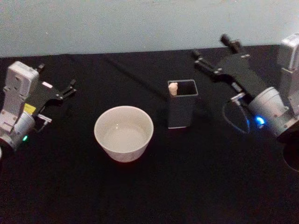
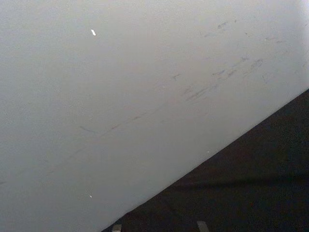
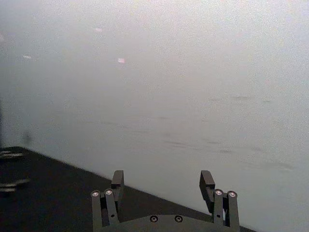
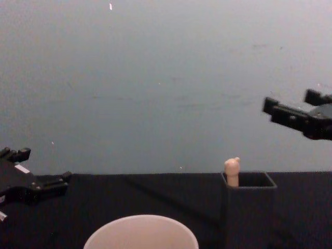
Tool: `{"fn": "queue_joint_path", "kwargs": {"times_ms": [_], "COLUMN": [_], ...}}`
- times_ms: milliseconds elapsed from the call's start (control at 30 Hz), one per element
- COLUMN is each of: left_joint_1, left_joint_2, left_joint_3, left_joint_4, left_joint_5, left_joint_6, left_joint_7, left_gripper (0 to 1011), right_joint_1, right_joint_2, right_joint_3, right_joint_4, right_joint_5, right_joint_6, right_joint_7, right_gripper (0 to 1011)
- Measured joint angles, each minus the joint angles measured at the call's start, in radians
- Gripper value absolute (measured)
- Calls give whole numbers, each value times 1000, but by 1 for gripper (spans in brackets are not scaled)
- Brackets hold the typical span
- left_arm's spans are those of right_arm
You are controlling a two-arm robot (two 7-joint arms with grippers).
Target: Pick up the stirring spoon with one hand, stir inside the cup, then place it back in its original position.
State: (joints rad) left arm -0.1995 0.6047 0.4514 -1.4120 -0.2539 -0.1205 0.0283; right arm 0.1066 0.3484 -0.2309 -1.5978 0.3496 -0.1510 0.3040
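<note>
**Spoon in holder, not yet grasped**

Spoon (image 1: 173, 88) stands in the left front corner of the holder (image 1: 181, 112), knobbed tip above the rim. Cup (image 1: 124, 132) sits just left of it. Right gripper (image 1: 212, 54) hovers raised, jaws spread, empty. Left gripper (image 1: 70, 87) parked far left, spread. Spoon likely light, stiff, slim; pinch the tip.

The cup (image 1: 124, 133) looks smooth and faintly glossy, the holder (image 1: 181, 110) matt, the table (image 1: 196, 186) dull black.
</note>
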Motion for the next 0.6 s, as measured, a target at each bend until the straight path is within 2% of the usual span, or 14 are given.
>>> {"fn": "queue_joint_path", "kwargs": {"times_ms": [167,267,600], "left_joint_1": [0,0,0], "left_joint_2": [0,0,0], "left_joint_3": [0,0,0], "left_joint_4": [0,0,0], "left_joint_5": [0,0,0], "left_joint_6": [0,0,0], "left_joint_7": [0,0,0], "left_gripper": [1001,1001,1001], "right_joint_1": [-16,-23,-22], "right_joint_2": [-17,-23,-49], "right_joint_3": [35,38,25], "right_joint_4": [23,45,134], "right_joint_5": [-58,-89,-147], "right_joint_6": [10,25,66], "right_joint_7": [-79,-101,-110], "right_gripper": [1000,1002,1000]}}
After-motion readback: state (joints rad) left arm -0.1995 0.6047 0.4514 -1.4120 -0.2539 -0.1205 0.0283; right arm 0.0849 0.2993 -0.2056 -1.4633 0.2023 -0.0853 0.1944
